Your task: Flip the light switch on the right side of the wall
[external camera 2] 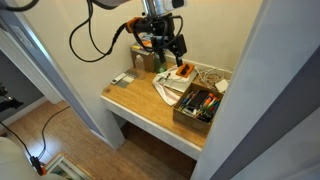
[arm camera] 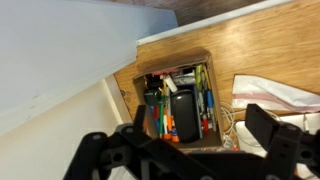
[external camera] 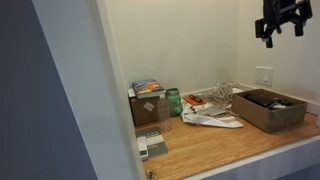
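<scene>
The light switch [external camera: 263, 75] is a small white square plate on the cream wall [external camera: 190, 40], just above the counter at the right. My gripper [external camera: 283, 25] hangs in the air above the switch and apart from it, with its fingers spread and nothing between them. It also shows in an exterior view [external camera 2: 165, 40] above the counter's clutter. In the wrist view the two dark fingers [arm camera: 205, 150] stand wide apart and look down into a cardboard box of pens [arm camera: 180, 100]. The switch is out of sight in the wrist view.
A wooden counter [external camera: 230, 145] holds the open cardboard box of pens [external camera: 268, 108] below the switch, a green jar [external camera: 173, 101], a brown box [external camera: 148, 108], a plastic bag with papers [external camera: 210, 118] and loose cables. A wide pale door post [external camera: 90, 90] stands nearby.
</scene>
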You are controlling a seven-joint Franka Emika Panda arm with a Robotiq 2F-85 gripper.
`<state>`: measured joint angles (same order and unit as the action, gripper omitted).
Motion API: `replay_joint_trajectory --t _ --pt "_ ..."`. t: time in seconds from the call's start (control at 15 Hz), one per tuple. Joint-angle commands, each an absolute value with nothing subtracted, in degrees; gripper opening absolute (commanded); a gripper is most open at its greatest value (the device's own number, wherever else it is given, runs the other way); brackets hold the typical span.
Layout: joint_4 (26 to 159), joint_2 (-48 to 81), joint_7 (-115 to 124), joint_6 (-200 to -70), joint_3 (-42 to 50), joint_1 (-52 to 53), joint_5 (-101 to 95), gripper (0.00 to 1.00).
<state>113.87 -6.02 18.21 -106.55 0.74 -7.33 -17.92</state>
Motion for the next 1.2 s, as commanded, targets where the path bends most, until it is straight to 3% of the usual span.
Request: replay_joint_trajectory --t 0.0,0.8,1.13 --pt "105.12 3.36 25.17 -108.02 1.57 -6.73 -24.42 1.00" --pt "90.02 22.90 34.56 -113.88 9.04 -3.46 -37.21 1.00" --pt "91.30 23.32 33.49 -114.82 10.29 -3.40 -35.46 1.00"
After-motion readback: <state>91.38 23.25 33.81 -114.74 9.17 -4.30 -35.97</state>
